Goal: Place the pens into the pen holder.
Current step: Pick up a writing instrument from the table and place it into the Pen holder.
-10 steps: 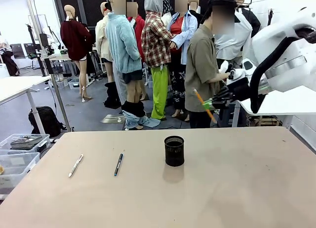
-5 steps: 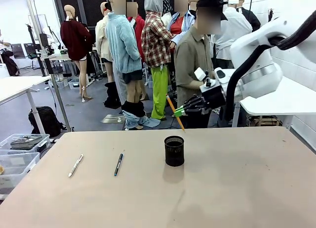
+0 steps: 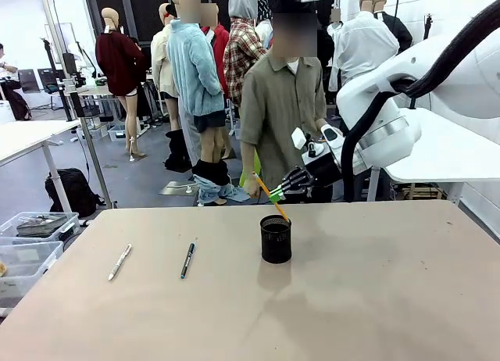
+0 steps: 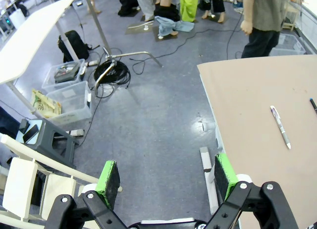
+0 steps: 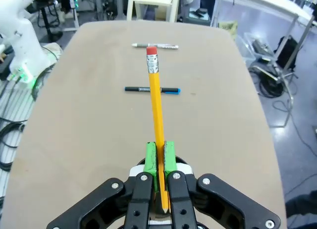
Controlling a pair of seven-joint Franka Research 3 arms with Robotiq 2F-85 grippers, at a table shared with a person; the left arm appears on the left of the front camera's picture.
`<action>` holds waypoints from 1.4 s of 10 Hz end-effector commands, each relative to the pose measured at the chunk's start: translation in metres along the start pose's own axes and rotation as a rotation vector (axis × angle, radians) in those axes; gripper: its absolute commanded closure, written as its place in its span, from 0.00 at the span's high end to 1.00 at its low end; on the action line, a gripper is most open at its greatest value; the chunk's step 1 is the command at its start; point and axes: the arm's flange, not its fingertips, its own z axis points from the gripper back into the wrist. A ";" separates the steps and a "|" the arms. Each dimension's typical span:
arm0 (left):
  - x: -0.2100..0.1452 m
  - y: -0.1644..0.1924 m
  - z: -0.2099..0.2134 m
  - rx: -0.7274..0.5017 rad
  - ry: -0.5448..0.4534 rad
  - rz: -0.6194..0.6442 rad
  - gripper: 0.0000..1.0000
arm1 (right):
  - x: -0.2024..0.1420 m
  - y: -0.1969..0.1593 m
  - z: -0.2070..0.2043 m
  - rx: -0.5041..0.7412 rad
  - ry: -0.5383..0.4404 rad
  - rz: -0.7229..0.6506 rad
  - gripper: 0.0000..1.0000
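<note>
Pencil [image 3: 262,184] clamped in right jaws above pen holder [image 3: 276,240]

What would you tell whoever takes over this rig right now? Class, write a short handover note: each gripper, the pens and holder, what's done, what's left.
Right gripper: shut on a yellow pencil, held tilted, lower end at the rim of the black mesh pen holder.
Left gripper: open, empty, over the floor beside the table.
White pen and dark blue-barrelled pen: lying on the table, left of the holder.
Done: pencil picked up and brought to the holder.
Left: drop the pencil in, then both pens.
</note>
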 end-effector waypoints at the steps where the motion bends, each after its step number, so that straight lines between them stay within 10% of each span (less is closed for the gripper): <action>1: 0.000 0.001 -0.002 0.009 -0.001 0.017 1.00 | -0.003 -0.008 -0.016 0.008 -0.005 -0.027 0.00; 6: 0.000 0.001 -0.002 0.009 -0.001 0.017 1.00 | -0.017 -0.009 -0.035 0.008 0.038 -0.042 0.00; 10: 0.000 0.001 -0.002 0.009 -0.001 0.017 1.00 | -0.028 -0.007 -0.028 -0.017 0.042 -0.057 0.54; 14: 0.000 0.001 -0.002 0.009 -0.001 0.017 1.00 | -0.045 0.011 0.068 -0.194 0.125 -0.165 0.54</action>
